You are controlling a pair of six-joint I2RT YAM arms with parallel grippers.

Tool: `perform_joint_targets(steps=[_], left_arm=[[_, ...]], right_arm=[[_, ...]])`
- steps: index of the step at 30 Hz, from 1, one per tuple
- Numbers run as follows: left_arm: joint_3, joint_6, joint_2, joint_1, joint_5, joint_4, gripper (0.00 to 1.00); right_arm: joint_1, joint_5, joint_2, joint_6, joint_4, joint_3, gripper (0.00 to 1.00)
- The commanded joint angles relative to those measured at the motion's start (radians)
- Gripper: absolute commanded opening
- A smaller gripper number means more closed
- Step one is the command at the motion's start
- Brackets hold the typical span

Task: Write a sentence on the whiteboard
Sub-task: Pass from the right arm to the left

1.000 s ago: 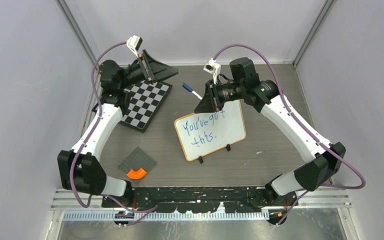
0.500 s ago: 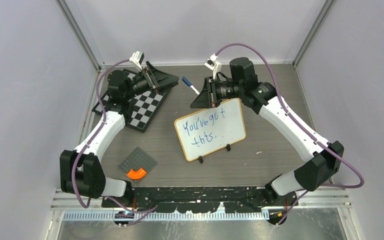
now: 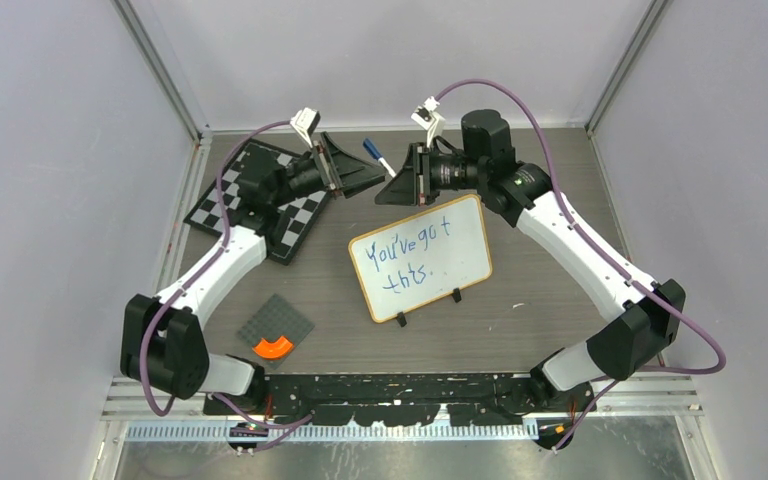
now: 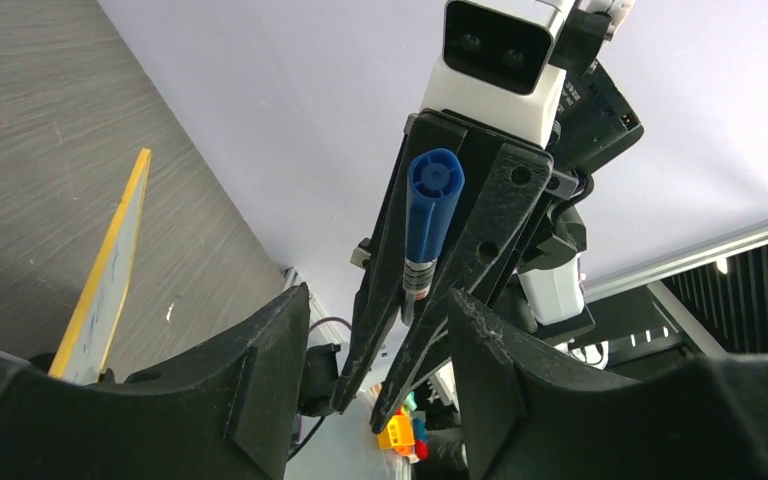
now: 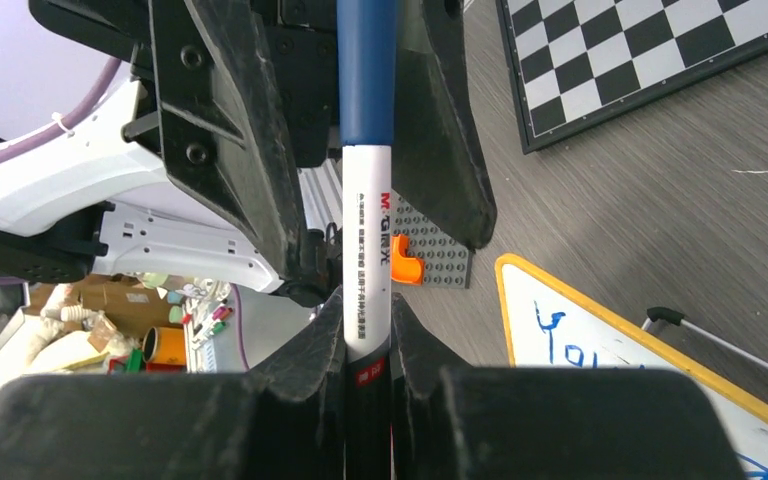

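A black-and-white chessboard (image 3: 300, 216) lies on the table (image 3: 540, 300), and nearer sits a grey bumpy plate (image 3: 280, 320) with an orange piece (image 3: 273, 347).

From above, the marker (image 3: 371, 149) shows only its blue cap end and a little of the white barrel; the rest is buried in the right gripper (image 5: 367, 315). In the right wrist view its top runs off the upper edge, its lower end vanishes between the clamped fingers, and its small print is too fine to read. The parted fingers of the left gripper (image 4: 375, 300) do not touch the cap. The left arm (image 3: 230, 255) covers the middle of the chessboard (image 3: 298, 218). The whiteboard (image 5: 590, 345) is cut by the right wrist picture's corner, with only its first letters showing; the left wrist view sees it edge-on, writing unreadable. The orange piece (image 5: 403, 270) sits half hidden behind the marker.
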Motion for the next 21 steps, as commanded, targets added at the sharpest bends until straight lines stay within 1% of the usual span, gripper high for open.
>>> perform_joint_targets(steps=[1, 8, 11, 13, 16, 17, 18, 19, 21], left_arm=[[0.051, -0.005, 0.019, -0.016, -0.015, 0.075, 0.53], [0.073, -0.023, 0.035, -0.018, -0.023, 0.113, 0.44], [0.072, -0.038, 0.038, -0.017, -0.026, 0.138, 0.36], [0.071, -0.047, 0.043, -0.017, -0.029, 0.147, 0.26], [0.068, -0.048, 0.043, -0.017, -0.029, 0.155, 0.06], [0.064, -0.047, 0.041, -0.014, -0.026, 0.156, 0.01], [0.058, -0.041, 0.037, -0.010, -0.023, 0.151, 0.00], [0.055, -0.027, 0.033, -0.004, -0.016, 0.135, 0.00], [0.057, 0.039, 0.015, 0.013, -0.005, 0.029, 0.00]], right_arm=[[0.008, -0.038, -0.006, 0.026, 0.074, 0.008, 0.00], [0.023, -0.047, 0.002, 0.013, 0.069, 0.003, 0.00], [0.024, -0.047, 0.008, 0.012, 0.071, 0.004, 0.00], [0.025, -0.047, 0.010, 0.010, 0.071, 0.004, 0.00], [0.024, -0.046, 0.010, 0.006, 0.062, 0.009, 0.01], [0.024, -0.043, 0.008, -0.005, 0.049, 0.017, 0.05], [0.023, -0.035, 0.004, -0.023, 0.024, 0.028, 0.11], [0.023, -0.026, 0.001, -0.061, -0.009, 0.041, 0.20], [0.014, -0.007, -0.010, -0.108, -0.080, 0.068, 0.41]])
